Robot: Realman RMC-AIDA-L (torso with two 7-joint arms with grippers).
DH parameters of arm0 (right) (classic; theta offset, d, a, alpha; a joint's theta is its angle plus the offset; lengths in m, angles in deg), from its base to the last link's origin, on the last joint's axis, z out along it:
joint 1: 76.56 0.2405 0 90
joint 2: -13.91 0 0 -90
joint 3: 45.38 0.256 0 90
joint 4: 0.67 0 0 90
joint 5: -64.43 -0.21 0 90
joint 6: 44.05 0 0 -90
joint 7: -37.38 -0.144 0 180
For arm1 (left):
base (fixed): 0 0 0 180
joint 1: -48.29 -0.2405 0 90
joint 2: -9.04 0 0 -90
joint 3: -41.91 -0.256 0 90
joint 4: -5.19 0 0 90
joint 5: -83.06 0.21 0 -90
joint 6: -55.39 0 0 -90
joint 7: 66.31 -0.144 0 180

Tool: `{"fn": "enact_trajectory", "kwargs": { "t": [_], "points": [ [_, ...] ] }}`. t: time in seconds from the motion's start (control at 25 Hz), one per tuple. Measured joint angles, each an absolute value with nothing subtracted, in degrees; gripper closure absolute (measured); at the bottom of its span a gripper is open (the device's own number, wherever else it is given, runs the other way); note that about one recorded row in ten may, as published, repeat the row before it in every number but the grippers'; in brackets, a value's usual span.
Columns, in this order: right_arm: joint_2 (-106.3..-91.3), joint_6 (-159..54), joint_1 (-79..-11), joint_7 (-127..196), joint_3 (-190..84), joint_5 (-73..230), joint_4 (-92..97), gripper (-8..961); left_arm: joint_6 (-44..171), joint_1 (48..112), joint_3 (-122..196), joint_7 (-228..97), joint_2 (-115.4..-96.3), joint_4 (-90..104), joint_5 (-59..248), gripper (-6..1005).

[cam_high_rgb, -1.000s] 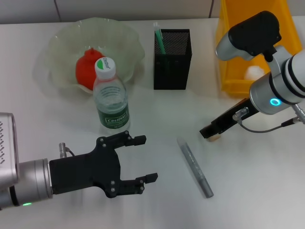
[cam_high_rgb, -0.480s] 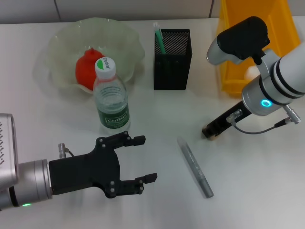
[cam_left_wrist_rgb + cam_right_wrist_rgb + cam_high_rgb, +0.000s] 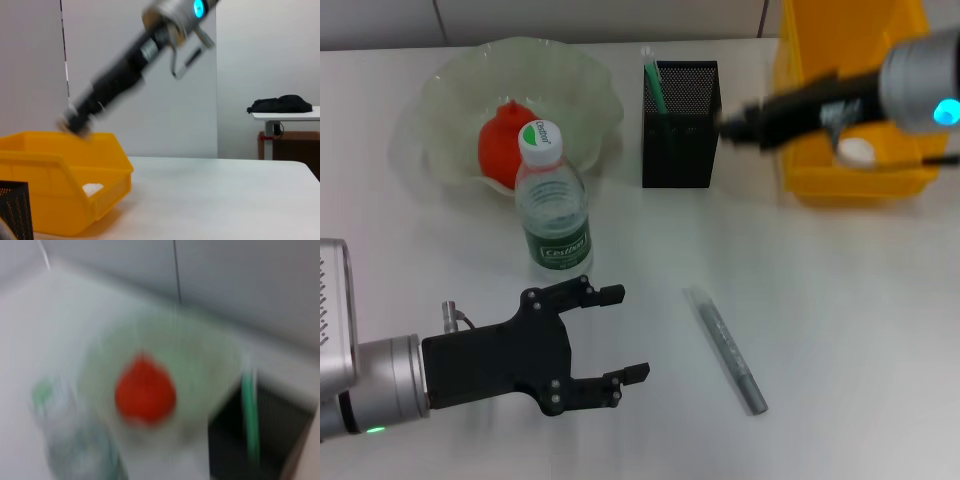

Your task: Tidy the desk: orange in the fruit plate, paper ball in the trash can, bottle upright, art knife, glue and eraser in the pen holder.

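While the left gripper [image 3: 625, 333] rests low over the near left of the table [image 3: 840, 330] with its black fingers spread wide and nothing between them, the right gripper [image 3: 732, 122] reaches in from the right, its tip well above the rim of the pen holder [image 3: 681, 125]. Motion blur hides that tip, so I cannot tell how its fingers stand, but it has hold of the eraser, which shows only as a blur in the left wrist view.

The pen holder stands far and centre, a green stick [image 3: 656, 85] leaning in its left corner. Just right of it sits the trash can [image 3: 850, 170], with a white paper ball [image 3: 855, 151] lying inside near its front wall; the left wrist view shows the same bin [image 3: 65, 192] with the white lump [image 3: 91, 189] in it and the right arm slanting down above it.

At far left the fruit plate [image 3: 445, 90] holds the orange [image 3: 498, 143]. The bottle [image 3: 552, 205] stands upright just in front of the plate, overlapping the orange in the head view. A grey pen-shaped tool [image 3: 728, 348] lies on the table near centre, well apart from both grippers.
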State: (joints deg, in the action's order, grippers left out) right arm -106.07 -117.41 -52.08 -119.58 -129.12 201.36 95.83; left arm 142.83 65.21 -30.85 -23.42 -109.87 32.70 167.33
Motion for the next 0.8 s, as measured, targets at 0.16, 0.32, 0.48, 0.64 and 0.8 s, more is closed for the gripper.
{"fn": "enact_trajectory", "kwargs": {
  "t": [0.16, 0.32, 0.48, 0.64, 0.8],
  "points": [
    [-105.67, -110.55, -50.44, -117.24, -126.27, 197.98, 92.8, 693, 142.84, 65.42, -30.87, -23.41, -109.87, 32.69, 167.34, 186],
    [-105.4, -104.93, -45.08, -114.68, -124.95, 198.05, 82.63, 688, 142.83, 65.49, -30.86, -23.41, -109.87, 32.69, 167.35, 186],
    [-105.4, -103.53, -38.28, -109.79, -122.7, 197.36, 70.41, 684, 142.83, 65.51, -30.81, -23.42, -109.87, 32.69, 167.34, 186],
    [-105.4, -102.97, -33.54, -107.31, -122.17, 197.23, 62.54, 635, 142.84, 65.53, -30.83, -23.42, -109.87, 32.69, 167.34, 186],
    [-105.39, -104.47, -34.13, -107.75, -122.05, 197.19, 64.29, 457, 142.79, 65.28, -30.5, -23.42, -109.79, 32.69, 167.34, 186]
  ]
}}
